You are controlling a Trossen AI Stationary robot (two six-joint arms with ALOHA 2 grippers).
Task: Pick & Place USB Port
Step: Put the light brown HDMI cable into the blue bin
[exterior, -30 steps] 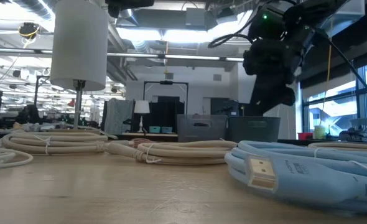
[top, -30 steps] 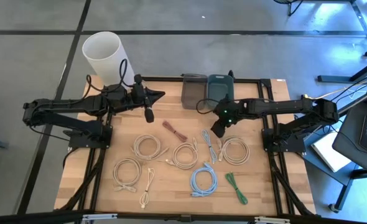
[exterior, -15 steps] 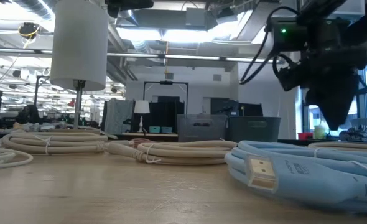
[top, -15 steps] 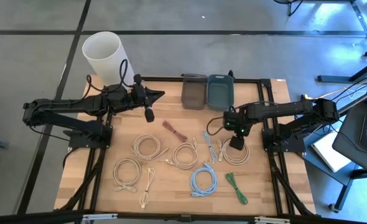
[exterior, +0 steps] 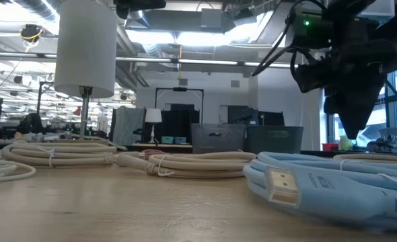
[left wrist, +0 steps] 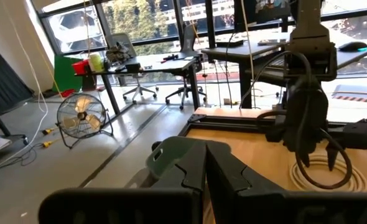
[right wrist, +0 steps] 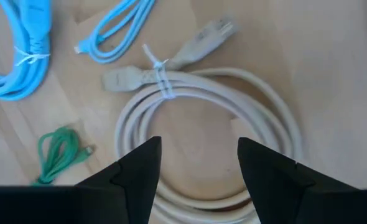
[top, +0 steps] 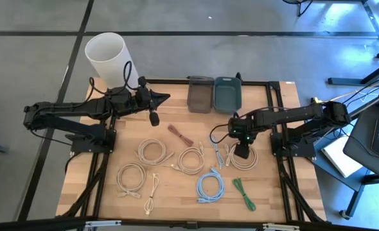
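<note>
The right end effector [top: 241, 153] hangs spread open over the beige coiled cable [right wrist: 208, 124] (reach step); next I'd expect descent and closing. Left end effector [top: 155, 120] idles clenched.

Dark arms, black cables, green indicator light.

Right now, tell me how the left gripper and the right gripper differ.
The left gripper is shut and empty; the right gripper is open. The left gripper waits raised over the table's back left, away from any cable; the right gripper points down over the white coiled cable at the table's right. Both are dark two-finger grippers, and neither holds anything.
</note>
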